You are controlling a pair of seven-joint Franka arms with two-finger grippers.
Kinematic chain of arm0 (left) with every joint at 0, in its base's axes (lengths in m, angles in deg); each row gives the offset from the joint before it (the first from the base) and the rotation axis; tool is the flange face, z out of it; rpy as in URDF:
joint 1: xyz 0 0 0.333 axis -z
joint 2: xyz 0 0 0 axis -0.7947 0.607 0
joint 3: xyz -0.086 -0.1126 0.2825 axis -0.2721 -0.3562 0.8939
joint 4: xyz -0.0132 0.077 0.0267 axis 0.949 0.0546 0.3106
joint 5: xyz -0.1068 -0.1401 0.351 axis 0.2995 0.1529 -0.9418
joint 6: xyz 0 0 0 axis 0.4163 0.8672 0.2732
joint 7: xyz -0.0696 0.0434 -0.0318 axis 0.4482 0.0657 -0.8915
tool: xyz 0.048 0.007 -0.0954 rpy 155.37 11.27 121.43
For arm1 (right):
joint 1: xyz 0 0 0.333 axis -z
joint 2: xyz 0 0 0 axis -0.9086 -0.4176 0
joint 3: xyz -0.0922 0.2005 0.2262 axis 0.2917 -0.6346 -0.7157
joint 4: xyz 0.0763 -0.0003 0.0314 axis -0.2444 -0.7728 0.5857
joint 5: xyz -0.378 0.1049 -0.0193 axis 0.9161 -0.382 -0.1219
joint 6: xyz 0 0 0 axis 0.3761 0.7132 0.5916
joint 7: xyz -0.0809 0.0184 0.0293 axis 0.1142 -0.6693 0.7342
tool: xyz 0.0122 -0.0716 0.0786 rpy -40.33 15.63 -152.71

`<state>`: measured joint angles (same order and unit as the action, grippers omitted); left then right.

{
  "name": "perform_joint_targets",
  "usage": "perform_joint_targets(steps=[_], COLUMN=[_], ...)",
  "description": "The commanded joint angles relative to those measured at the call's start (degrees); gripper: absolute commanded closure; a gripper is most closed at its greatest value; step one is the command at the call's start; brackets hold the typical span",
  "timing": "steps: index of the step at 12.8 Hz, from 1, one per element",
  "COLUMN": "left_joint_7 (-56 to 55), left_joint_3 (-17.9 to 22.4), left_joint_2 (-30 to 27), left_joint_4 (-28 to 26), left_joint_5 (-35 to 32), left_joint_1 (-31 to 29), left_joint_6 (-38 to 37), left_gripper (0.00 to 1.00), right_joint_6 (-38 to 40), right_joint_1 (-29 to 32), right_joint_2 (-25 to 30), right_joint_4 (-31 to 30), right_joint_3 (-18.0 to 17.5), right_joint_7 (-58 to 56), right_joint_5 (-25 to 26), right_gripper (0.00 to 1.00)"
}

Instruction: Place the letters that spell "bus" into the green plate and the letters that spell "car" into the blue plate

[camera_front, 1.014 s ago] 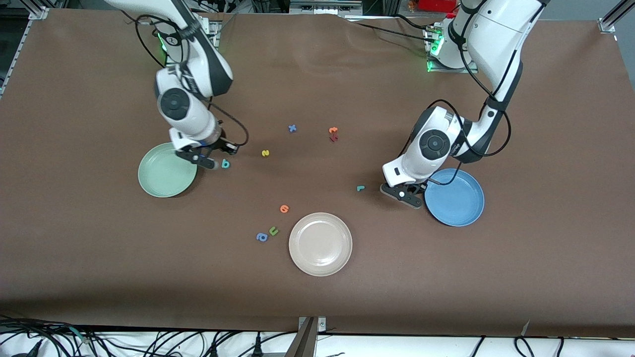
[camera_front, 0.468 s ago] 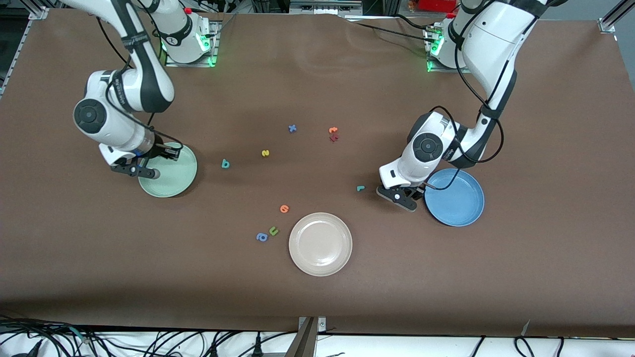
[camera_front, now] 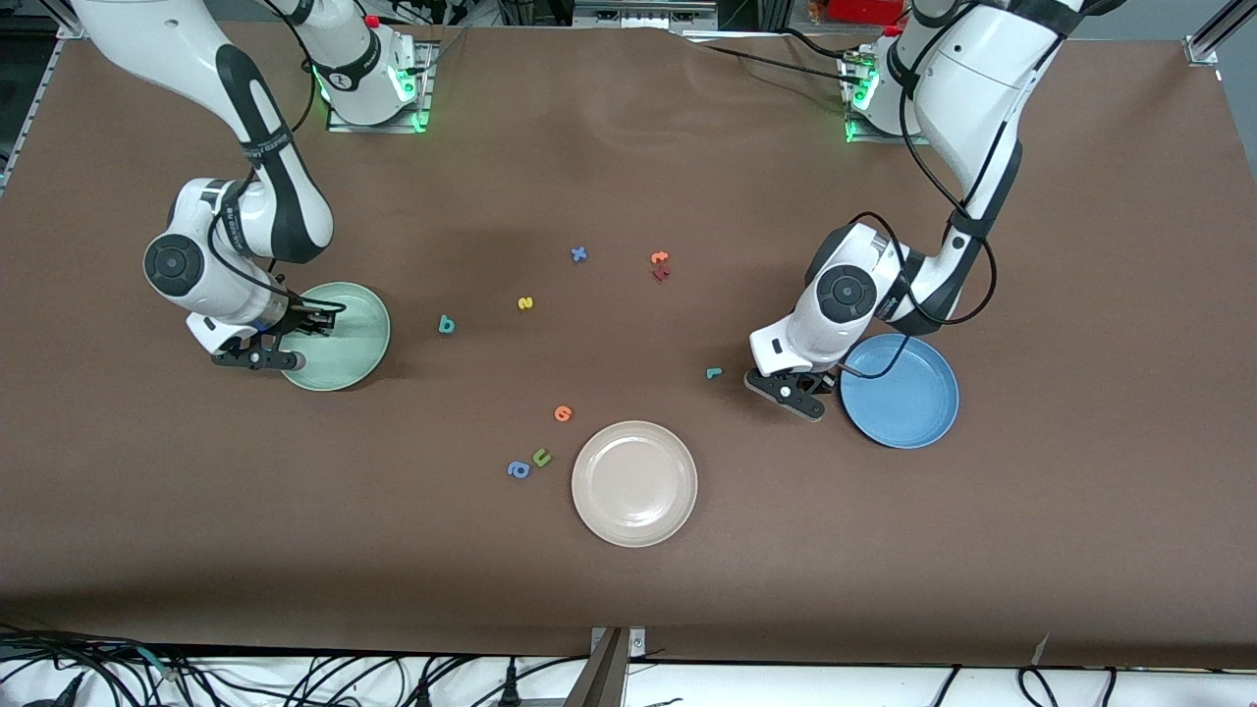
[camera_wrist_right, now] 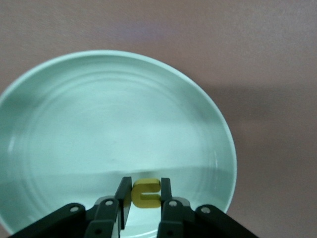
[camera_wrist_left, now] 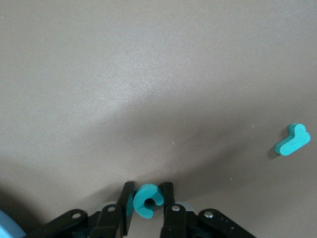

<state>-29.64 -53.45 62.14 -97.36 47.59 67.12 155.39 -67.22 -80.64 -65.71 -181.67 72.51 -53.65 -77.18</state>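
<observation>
My right gripper (camera_wrist_right: 145, 182) is shut on the yellow "u" (camera_wrist_right: 146, 194), low over the green plate (camera_wrist_right: 99, 124). In the front view that gripper (camera_front: 257, 355) is over the green plate's (camera_front: 354, 339) rim at the right arm's end. My left gripper (camera_wrist_left: 148, 188) is shut on the teal "c" (camera_wrist_left: 146, 201) down at the table. It (camera_front: 791, 391) stands between the teal "r" (camera_front: 714, 372) (camera_wrist_left: 292, 140) and the blue plate (camera_front: 903, 393). The teal "b" (camera_front: 447, 324) and yellow "s" (camera_front: 525, 303) lie beside the green plate.
A beige plate (camera_front: 634, 483) sits nearest the front camera. An orange letter (camera_front: 563, 413), an olive "u" (camera_front: 541, 457) and a blue "a" (camera_front: 519, 470) lie beside it. A blue "x" (camera_front: 579, 254), an orange letter (camera_front: 660, 258) and a dark red one (camera_front: 661, 273) lie mid-table.
The right arm swung away from beside the teal "b", carrying the yellow "u" across the green plate toward its own end of the table. The left gripper's fingers closed on the teal "c".
</observation>
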Motion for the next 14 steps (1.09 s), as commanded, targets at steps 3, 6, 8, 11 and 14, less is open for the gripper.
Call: perform_joint_targets(steps=[3, 6, 8, 11, 14], left_joint_7=[-0.26, 4.89, 12.28, 12.92, 11.53], left_joint_3=[0.09, 0.09, 0.0, 0.0, -0.96], left_joint_2=[-3.86, -6.15, -6.51, -6.51, -7.47], left_joint_4=[1.08, 1.43, 1.34, -0.15, -0.33], left_joint_5=[-2.23, -2.23, -2.23, -2.06, -1.62], left_joint_1=[-1.83, -5.51, -9.47, -10.71, -10.02], left_joint_6=[-2.95, -5.68, -6.39, -6.48, -9.55], left_gripper=[0.8, 0.8, 0.79, 0.37, 0.0], right_joint_6=[0.87, 12.09, 13.8, 11.44, 5.65], right_joint_1=[-0.05, -0.58, -0.58, -0.58, -0.67], right_joint_2=[1.54, 5.67, 6.12, 5.51, 2.53], right_joint_4=[1.48, 4.81, 6.23, 6.68, 6.24], right_joint_3=[-0.49, -3.72, -6.8, -14.09, -18.93], right_joint_7=[-1.05, 7.88, 14.3, 26.34, 32.68], right_joint_5=[-1.28, -1.63, -1.63, -1.63, -1.63], right_gripper=[0.14, 0.14, 0.14, 0.15, 0.15])
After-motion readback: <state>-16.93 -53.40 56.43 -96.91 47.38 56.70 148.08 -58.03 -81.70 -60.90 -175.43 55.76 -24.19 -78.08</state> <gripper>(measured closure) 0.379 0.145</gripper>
